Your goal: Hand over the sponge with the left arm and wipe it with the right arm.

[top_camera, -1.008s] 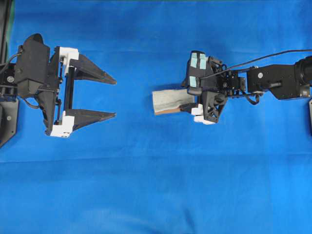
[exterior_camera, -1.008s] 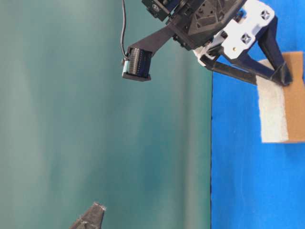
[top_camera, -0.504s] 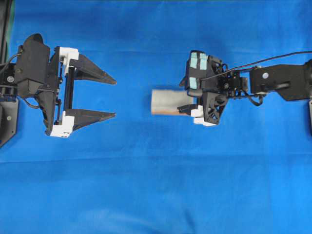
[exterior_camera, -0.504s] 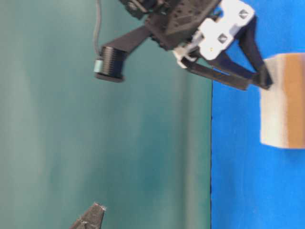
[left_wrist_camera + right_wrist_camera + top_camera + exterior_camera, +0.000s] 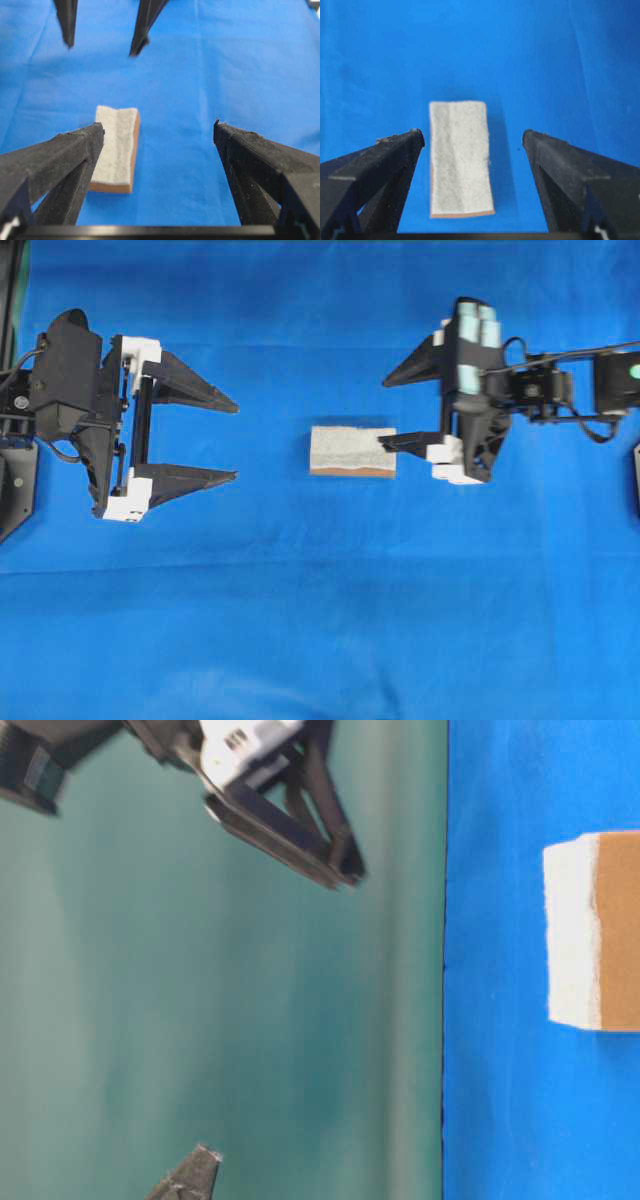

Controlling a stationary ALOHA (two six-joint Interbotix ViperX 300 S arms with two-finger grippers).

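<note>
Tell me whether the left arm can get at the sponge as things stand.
Probably yes: the sponge lies flat on bare blue cloth ahead of the open left pincer, and the right pincer hangs above it, apart.

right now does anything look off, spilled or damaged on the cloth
Nothing stands out. The sponge lies flat on the blue cloth, square to the two arms, grey-white side up, with no visible tear. No spill shows. The left gripper and right gripper both have open jaws and hold nothing.

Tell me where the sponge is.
The grey-white rectangular sponge with an orange-brown edge lies flat on the blue cloth, mid-table in the overhead view, just left of the open right gripper.
</note>
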